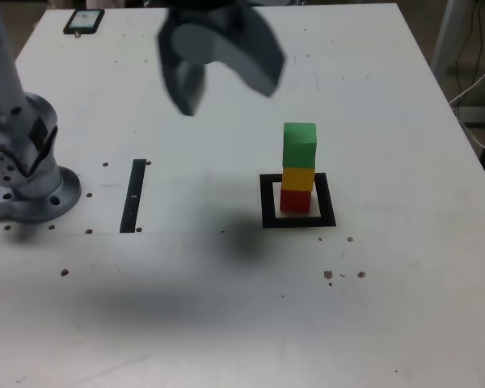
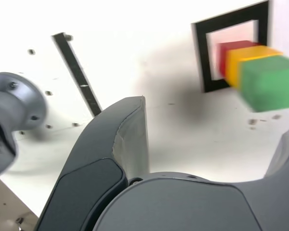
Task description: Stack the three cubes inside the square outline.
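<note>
With red cube [image 1: 296, 200], yellow cube [image 1: 298, 178] and green cube [image 1: 299, 144] stacked inside the black square outline [image 1: 267, 202], the dark-grey gripper [image 1: 226, 93] hangs spread and empty, well clear.

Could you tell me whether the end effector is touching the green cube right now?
Apart. In the exterior view the open end effector hangs above the table, away toward that view's left of the green cube, with bare white table showing between them.
</note>
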Controlling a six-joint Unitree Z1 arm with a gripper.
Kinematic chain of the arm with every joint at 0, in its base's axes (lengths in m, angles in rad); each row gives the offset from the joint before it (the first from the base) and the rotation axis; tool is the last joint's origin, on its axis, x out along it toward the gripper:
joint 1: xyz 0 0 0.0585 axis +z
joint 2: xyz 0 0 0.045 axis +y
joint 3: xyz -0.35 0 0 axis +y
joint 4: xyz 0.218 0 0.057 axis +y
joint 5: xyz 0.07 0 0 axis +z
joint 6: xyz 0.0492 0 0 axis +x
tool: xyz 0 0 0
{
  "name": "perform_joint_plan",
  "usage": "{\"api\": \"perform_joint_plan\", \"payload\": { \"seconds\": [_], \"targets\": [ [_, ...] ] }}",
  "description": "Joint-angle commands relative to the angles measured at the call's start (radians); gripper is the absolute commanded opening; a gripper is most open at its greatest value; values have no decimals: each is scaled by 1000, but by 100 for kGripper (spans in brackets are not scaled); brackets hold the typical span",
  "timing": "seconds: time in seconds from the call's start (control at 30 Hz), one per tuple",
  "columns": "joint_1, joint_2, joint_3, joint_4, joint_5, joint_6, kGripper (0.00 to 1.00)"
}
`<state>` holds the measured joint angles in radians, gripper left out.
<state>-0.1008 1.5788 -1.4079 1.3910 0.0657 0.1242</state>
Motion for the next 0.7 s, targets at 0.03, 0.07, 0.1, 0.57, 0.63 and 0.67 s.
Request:
{"api": "perform_joint_plan", "payload": {
  "seconds": [0.03,0.07,0.1,0.57,0.63,0.67],
  "targets": [
    [-2,-128,147,-67,3,-1,99],
    [-2,-151,192,-95,3,-1,99],
    [-2,-173,236,-124,1,-1,99],
    [13,-256,706,-363,13,-79,99],
    [13,-257,735,-393,12,-85,99],
    [13,-256,745,-405,12,-85,99]
  ]
}}
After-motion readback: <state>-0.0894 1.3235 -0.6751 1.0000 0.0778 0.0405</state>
